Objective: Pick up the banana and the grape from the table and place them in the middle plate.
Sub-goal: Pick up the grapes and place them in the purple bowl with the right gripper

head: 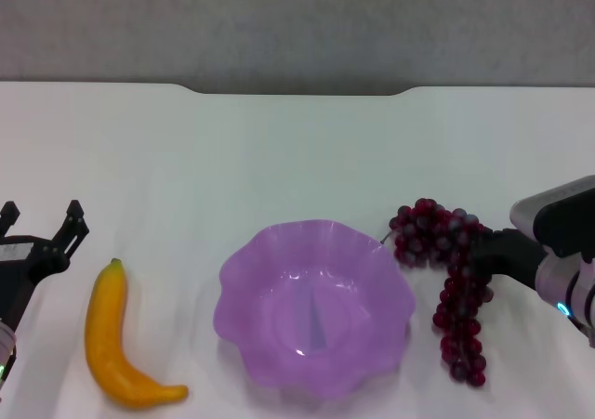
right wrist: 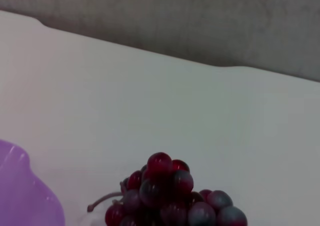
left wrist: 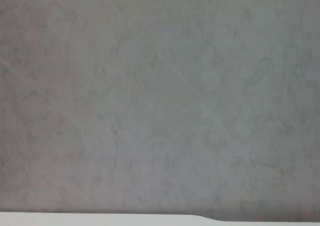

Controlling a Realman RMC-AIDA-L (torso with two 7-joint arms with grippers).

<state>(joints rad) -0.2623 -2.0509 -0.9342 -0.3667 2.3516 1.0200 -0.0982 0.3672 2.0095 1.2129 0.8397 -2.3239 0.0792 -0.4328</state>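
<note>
Gripping the grape (head: 456, 284) beside the middle plate (head: 244, 289), the right pincer (head: 483, 254) is seen clenched; the left pincer (head: 45, 226) is parked, spread wide.

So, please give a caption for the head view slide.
Right claw at the grape bunch beside the empty purple plate; banana untouched.

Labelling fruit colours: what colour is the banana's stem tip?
Green, on the yellow-orange banana; head view shows it best.

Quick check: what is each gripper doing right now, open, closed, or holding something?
Left gripper: open, empty, beside the banana.
Right gripper: at the grape; cannot be told.
</note>
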